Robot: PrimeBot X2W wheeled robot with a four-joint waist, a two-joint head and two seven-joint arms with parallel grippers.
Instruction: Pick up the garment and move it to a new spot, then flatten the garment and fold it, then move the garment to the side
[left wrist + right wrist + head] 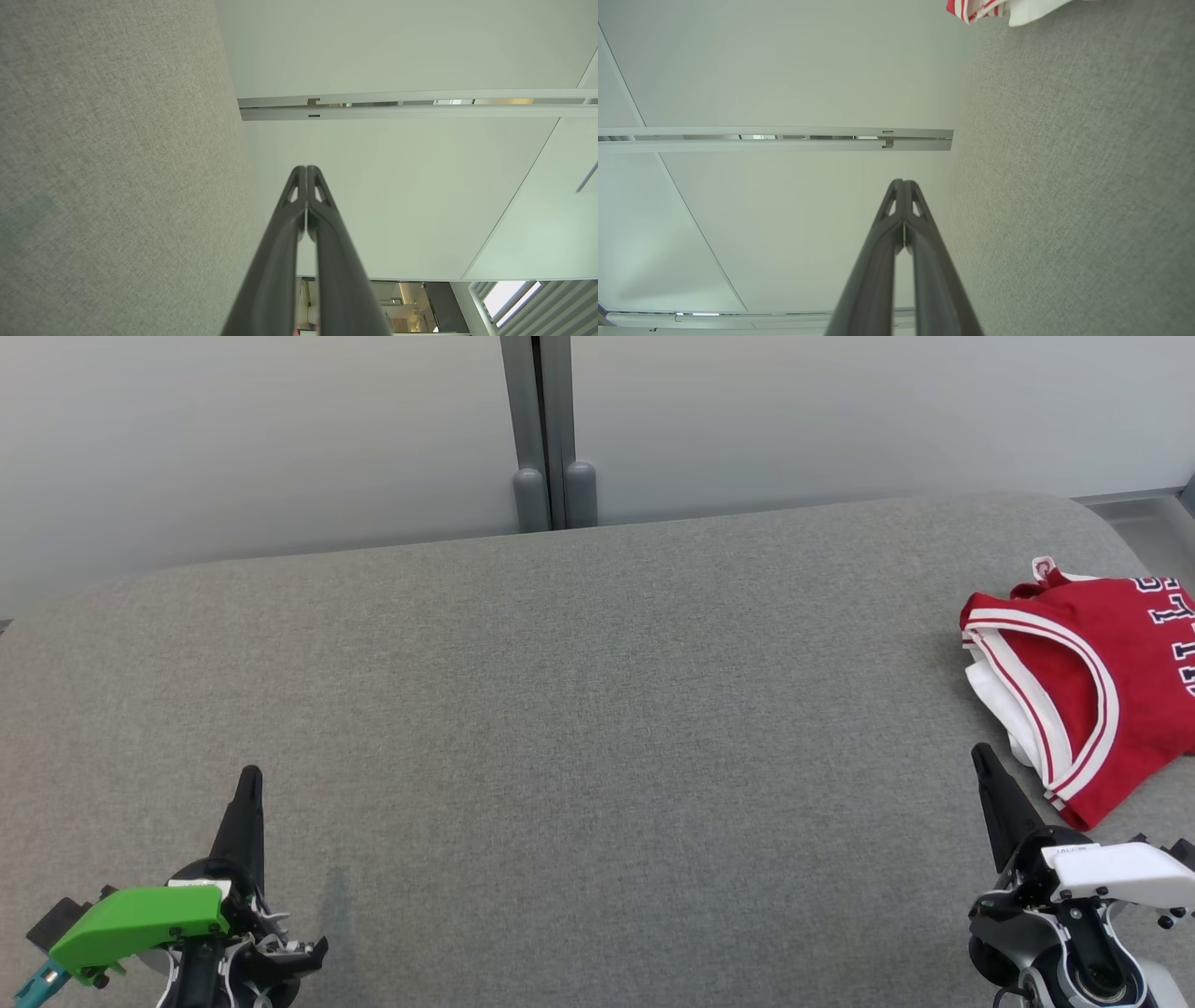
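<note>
Garment (1111,681) lies at the grey table's (597,709) right edge, just ahead-right of the right gripper (978,753); left gripper (250,773) is well apart. Both 2 grippers are pinched closed and empty. Right arm is nearer.

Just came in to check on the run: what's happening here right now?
Nothing is being handled at this moment. The red and white sports jersey lies loosely folded near the right edge of the grey fabric-covered surface. The left gripper and right gripper sit low at the near corners, fingers shut and empty. The right one is close beside the jersey, not gripping it.
</note>
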